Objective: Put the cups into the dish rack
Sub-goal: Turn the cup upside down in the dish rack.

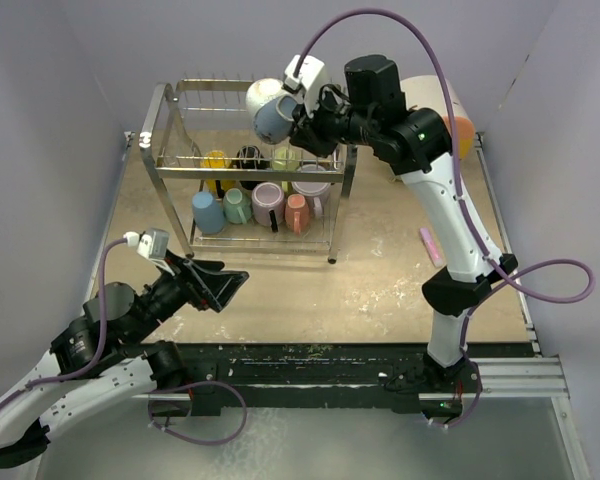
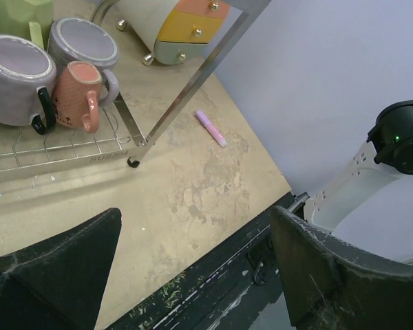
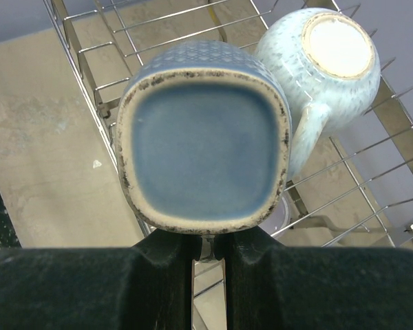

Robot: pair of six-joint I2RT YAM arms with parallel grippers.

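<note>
Hovering at the lower left of the top view, the left gripper (image 1: 230,290) had its jaws spread wide, holding nothing. At upper centre the dish rack (image 1: 165,150) carried several cups (image 1: 268,203) on its lower tier. Just right of centre, the right gripper (image 1: 300,120) clamped a blue mug (image 1: 273,122) over the top tier, beside a pale mug (image 1: 263,93).

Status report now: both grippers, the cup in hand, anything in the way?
Left gripper open, empty, over table. Right gripper shut on blue cup, above dish rack top tier. Pale cup lying there, close beside; tight fit.
</note>
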